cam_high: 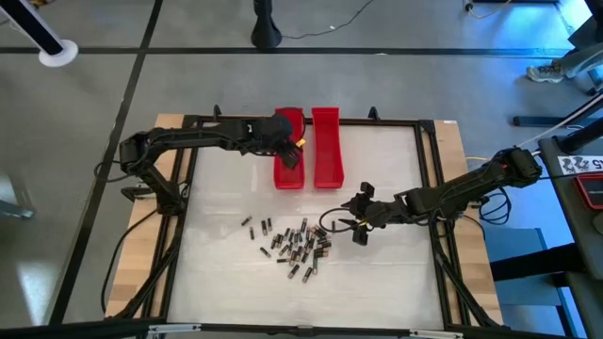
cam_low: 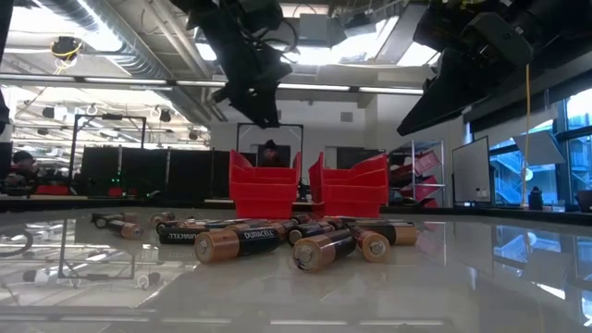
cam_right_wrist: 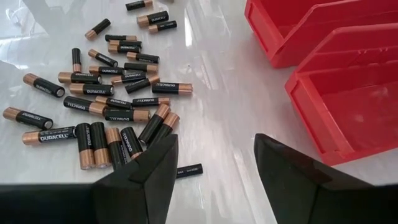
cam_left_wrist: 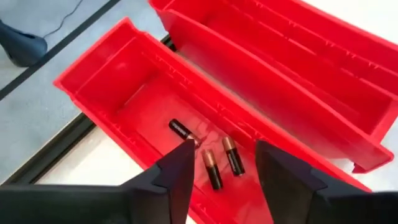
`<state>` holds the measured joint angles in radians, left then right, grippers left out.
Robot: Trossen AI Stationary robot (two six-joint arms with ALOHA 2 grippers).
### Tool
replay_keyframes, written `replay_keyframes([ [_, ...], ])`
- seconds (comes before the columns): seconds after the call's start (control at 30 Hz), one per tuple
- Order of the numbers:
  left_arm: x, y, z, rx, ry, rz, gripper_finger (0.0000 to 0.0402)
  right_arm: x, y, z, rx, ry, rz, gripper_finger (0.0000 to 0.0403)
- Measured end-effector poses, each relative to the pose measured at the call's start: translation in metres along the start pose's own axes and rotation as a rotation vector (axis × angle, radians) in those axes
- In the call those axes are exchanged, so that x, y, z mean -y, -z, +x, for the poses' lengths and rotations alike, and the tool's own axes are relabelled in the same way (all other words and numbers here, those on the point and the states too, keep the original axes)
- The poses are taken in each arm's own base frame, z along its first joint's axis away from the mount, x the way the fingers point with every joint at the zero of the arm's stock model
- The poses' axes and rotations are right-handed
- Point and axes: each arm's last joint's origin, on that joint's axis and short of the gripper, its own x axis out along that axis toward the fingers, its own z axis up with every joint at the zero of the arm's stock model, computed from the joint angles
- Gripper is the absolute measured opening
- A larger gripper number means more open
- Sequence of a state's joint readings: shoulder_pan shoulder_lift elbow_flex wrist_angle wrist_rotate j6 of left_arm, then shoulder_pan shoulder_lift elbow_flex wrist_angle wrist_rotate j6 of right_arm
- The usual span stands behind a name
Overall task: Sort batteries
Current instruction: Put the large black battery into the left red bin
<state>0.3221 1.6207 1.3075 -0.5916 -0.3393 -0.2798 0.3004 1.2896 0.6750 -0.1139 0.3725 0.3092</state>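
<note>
Two long red trays stand side by side at the table's far edge, the left tray [cam_high: 288, 151] and the right tray [cam_high: 326, 146]. My left gripper [cam_high: 290, 155] hovers open over the left tray; in its wrist view [cam_left_wrist: 224, 149], three batteries [cam_left_wrist: 214, 165] lie on that tray's floor between the fingers. The remaining batteries [cam_high: 294, 245] lie scattered flat near the table's middle, black with coppery ends [cam_right_wrist: 112, 93]. My right gripper [cam_high: 358, 221] hangs open above the table just right of this pile [cam_right_wrist: 214, 146]. One small battery [cam_right_wrist: 188, 169] lies by its finger.
A black frame [cam_high: 188, 179] runs around the white table top. In the low view the pile [cam_low: 277, 239] lies in front of the trays [cam_low: 264, 185], with both arms above. Bare table lies on the near side of the pile and to its left.
</note>
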Motion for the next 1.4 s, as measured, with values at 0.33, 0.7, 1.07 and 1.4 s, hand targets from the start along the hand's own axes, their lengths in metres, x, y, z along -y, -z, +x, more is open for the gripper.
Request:
replay_keyframes([
  [0.33, 0.015, 0.045, -0.018, -0.384, -0.006, 0.122, 0.0158, 0.000, 0.000, 0.000, -0.003, 0.001, -0.001, 0.0214],
  [0.7, 0.047, 0.100, -0.032, -0.619, 0.046, 0.239, 0.0156, 0.000, 0.001, 0.000, -0.014, 0.004, -0.006, 0.0214],
  [1.07, 0.079, 0.126, -0.033, -0.559, 0.120, -0.002, 0.0155, 0.000, 0.001, 0.000, -0.009, 0.003, -0.004, 0.0214],
  [1.4, 0.095, 0.147, -0.038, -0.529, 0.059, -0.247, 0.0155, 0.000, 0.001, 0.000, -0.007, 0.002, 0.030, 0.0214],
])
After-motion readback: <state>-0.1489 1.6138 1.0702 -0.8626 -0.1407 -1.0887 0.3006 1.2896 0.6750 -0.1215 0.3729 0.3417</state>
